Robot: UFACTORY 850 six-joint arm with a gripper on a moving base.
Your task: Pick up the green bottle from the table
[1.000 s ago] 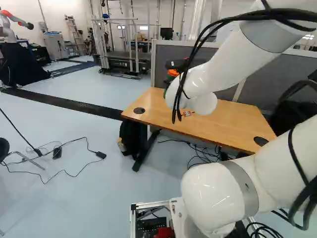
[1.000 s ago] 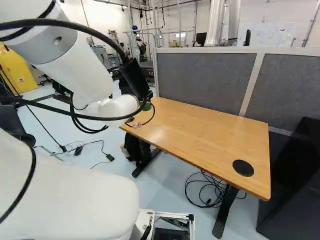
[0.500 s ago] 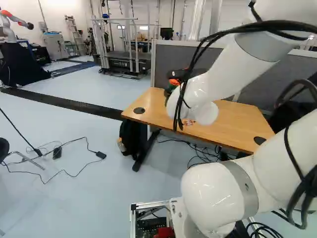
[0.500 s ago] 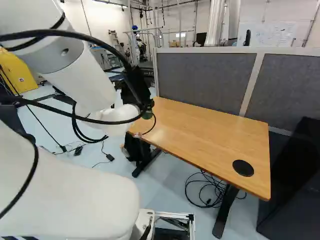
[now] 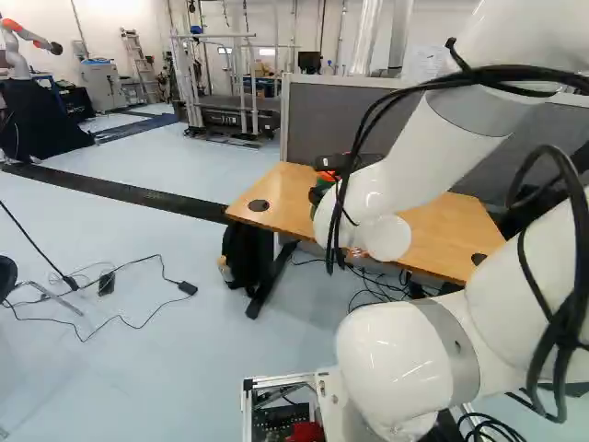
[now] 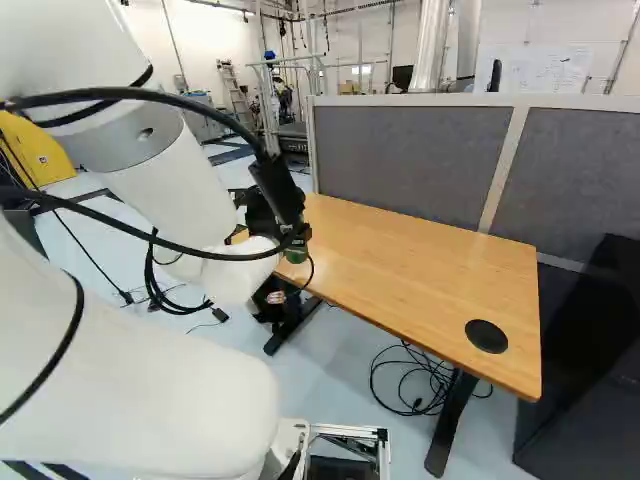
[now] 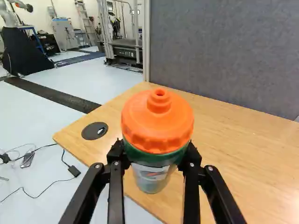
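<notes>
In the right base view my gripper (image 6: 298, 238) is partly hidden behind the arm and its cables, with the green bottle (image 6: 297, 256) showing just below it. The wrist view gives the gripper (image 7: 155, 157) with its two fingers pressed to opposite sides of the bottle (image 7: 158, 122), shut on its green upper part. The bottle has an orange lid and a clear lower body with a label, and stands roughly upright over the wooden table (image 7: 243, 158). Whether its base touches the tabletop cannot be told.
A grey partition (image 6: 400, 160) runs along the table's far side. A round black cable port (image 7: 95, 130) lies beside the bottle. Cables (image 6: 420, 375) lie on the floor under the table. Another robot (image 5: 18, 41) stands far off at the left of the left base view.
My arm has come lower in the base views and back towards the base, the bottle moving with the gripper across the view of the table. The base has not moved.
</notes>
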